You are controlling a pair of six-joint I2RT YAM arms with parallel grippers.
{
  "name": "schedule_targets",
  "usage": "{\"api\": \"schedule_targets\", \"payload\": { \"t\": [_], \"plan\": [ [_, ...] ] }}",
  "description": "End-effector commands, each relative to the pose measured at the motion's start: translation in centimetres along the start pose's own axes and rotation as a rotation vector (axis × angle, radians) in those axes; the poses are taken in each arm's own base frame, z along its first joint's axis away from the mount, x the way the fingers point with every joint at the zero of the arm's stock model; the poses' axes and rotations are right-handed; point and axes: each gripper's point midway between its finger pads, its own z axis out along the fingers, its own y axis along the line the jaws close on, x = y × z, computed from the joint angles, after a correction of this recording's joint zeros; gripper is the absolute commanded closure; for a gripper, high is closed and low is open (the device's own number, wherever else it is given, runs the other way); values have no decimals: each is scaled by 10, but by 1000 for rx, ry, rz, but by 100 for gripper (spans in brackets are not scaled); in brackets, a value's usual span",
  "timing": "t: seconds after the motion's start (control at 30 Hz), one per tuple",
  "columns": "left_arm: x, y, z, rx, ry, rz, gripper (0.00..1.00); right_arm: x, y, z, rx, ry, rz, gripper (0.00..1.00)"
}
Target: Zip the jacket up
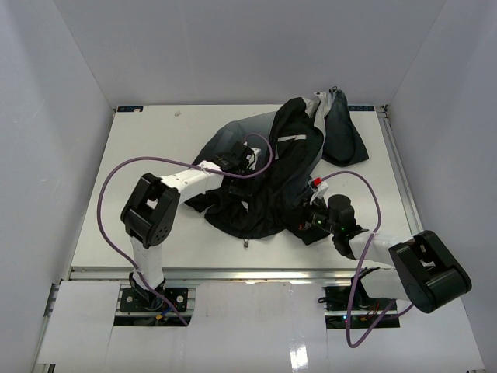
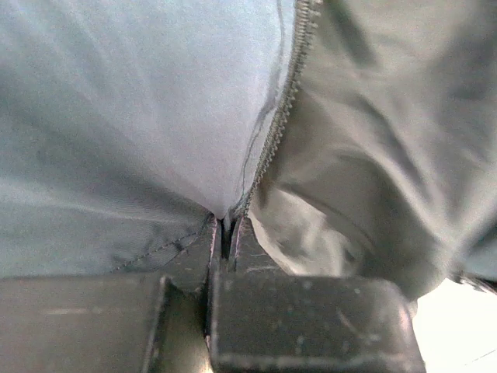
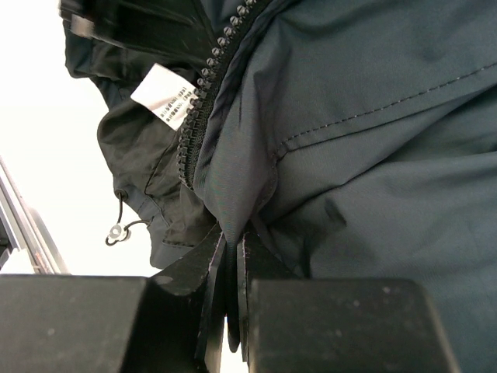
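The jacket point(image 1: 272, 179) lies crumpled on the counter point(image 1: 147, 148), from the middle toward the far right. Your left jaws are closed on its pale fabric right at the zipper teeth point(image 2: 283, 109). Your right jaws pinch a dark fold beside the zipper teeth, near a white label point(image 3: 167, 97).

The jacket point(image 1: 272, 194) is cut off by the edges of both wrist views (the left one blurred); from above its folds hide the left gripper's point(image 1: 242, 162) fingertips; the white label's point(image 3: 165, 93) print is unreadably small.
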Motion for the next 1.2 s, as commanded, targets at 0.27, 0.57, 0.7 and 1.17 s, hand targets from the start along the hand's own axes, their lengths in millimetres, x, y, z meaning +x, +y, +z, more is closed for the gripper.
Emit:
{"api": "schedule_targets", "payload": {
  "t": [0.27,0.57,0.7,1.17],
  "plan": [
    [-33,-37,-43,222,-196,36,100,-20,8,10,-28,-36,-39,92],
    [-55,-87,-113,538,-491,103,100,-50,38,13,-153,-111,-95,92],
    [-57,-96,-138,605,-576,130,100,-59,49,10,-203,-142,-115,92],
    [-39,-86,-157,699,-673,125,100,-95,98,-13,-406,-256,-190,92]
  ]
}}
